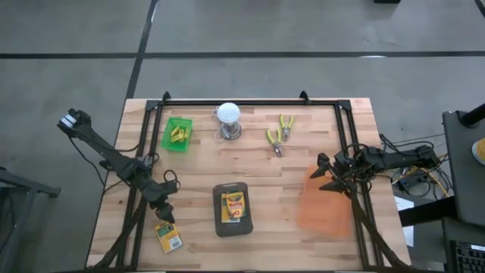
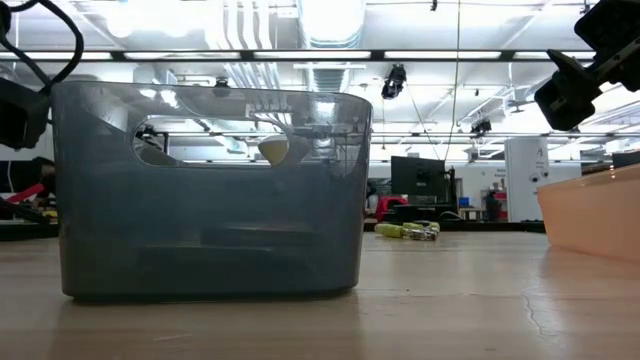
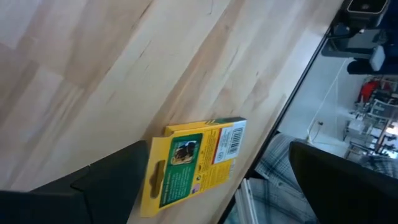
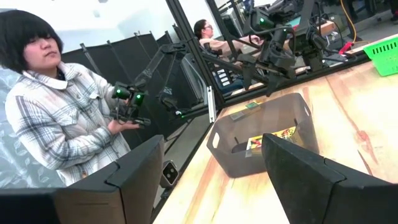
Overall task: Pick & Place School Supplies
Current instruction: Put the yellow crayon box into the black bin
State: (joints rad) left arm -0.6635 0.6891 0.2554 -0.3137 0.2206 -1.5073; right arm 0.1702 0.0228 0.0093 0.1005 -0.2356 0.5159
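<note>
Over crayon box (image 1: 169,237): left gripper (image 1: 164,214) open.

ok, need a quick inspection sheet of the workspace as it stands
Surface: wooden table, black frame rails.
Job's things: two crayon boxes in the grey bin; another crayon box on the table's front left; yellow pieces in the green basket.
Clutter: white bulb, yellow-handled pliers, orange bin.
Grippers: left gripper open above the loose box; right gripper open over the orange bin.
Cables: bundle off the right edge.
Surroundings: person beside the table.
</note>
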